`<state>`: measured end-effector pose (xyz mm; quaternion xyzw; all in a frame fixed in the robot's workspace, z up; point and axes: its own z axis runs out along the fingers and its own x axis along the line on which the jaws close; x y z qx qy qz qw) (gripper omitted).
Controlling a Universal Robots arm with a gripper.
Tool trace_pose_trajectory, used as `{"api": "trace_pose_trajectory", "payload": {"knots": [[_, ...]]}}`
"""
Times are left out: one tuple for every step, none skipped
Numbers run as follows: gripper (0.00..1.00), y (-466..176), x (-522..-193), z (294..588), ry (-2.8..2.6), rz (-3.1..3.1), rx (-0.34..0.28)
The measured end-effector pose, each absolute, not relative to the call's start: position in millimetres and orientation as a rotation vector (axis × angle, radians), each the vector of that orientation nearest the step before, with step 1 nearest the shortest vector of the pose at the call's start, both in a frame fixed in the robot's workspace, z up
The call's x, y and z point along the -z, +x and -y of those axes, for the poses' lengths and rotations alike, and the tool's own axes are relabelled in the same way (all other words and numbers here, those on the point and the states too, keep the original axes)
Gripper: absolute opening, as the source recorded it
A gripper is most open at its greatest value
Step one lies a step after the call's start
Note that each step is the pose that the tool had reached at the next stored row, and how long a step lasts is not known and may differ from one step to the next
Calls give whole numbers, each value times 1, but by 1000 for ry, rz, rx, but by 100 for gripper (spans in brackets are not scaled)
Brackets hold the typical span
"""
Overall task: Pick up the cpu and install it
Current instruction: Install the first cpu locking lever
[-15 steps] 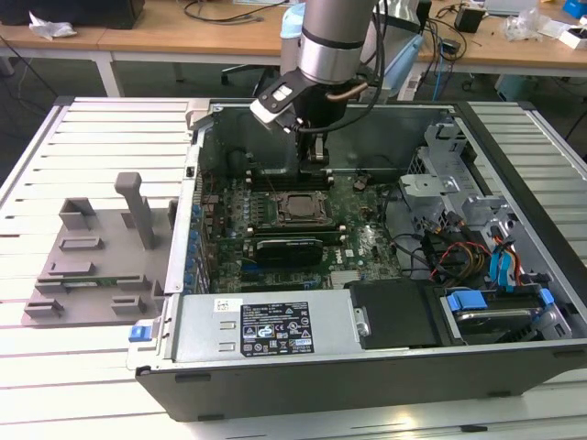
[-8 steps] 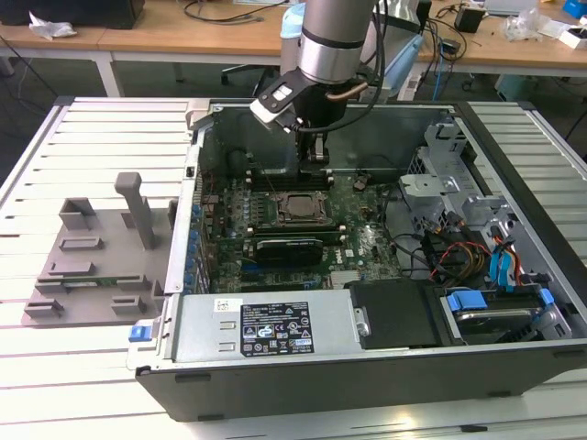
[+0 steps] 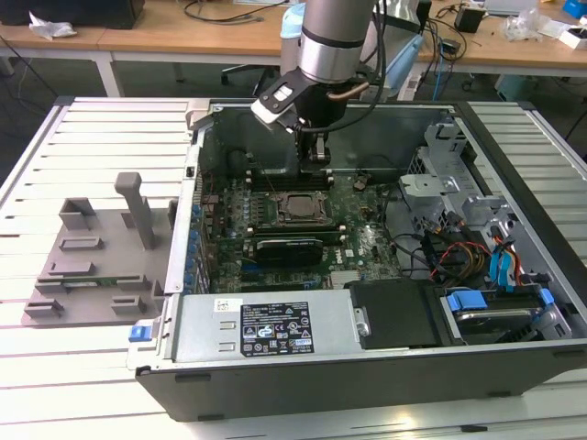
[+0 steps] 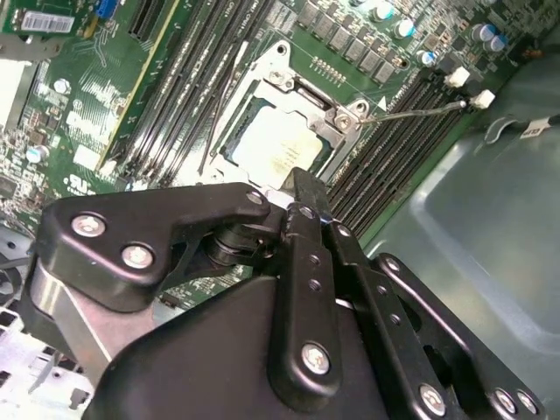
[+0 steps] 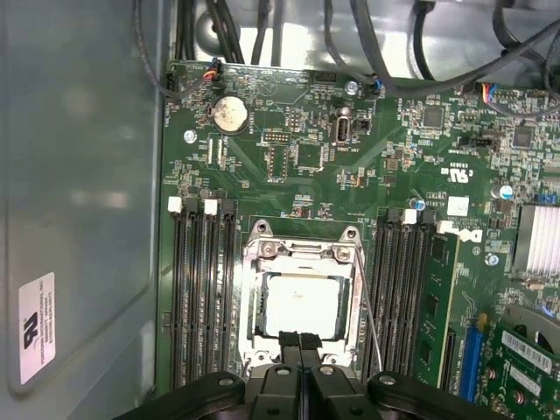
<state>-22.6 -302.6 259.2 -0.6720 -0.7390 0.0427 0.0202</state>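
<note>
The cpu point(image 5: 300, 304) is down in its socket point(image 5: 262, 254) on the green board point(image 5: 306, 157), silvery top up, framed by metal, so the pick and the placing look done to me. My claw point(image 5: 298, 339) hangs just over the socket's near edge in the first wrist view, fingertips pinched together with nothing between them. Whether the thin latch lever point(image 5: 371, 311) beside the socket is locked, I can't tell. The open computer case point(image 3: 367, 367) holds the board, and the grey tray point(image 3: 87, 247) sits just outside it on the exterior view's left.
</note>
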Motion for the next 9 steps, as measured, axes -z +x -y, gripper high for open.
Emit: {"api": "trace_pose_trajectory", "payload": {"knots": [[11,-23,-259,303,-2062,2314,-133],[11,-23,-259,303,-2044,2331,-134],[11,-23,-259,303,-2025,2348,-134],[11,-23,-259,303,-2007,2364,-135],[11,-23,-259,303,-1987,2382,-135],[11,-23,-259,303,-1968,2399,-136],[11,-23,-259,303,-1927,2433,-136],[11,-23,-259,303,-1908,2450,-137],[11,-23,-259,303,-1887,2467,-137]]}}
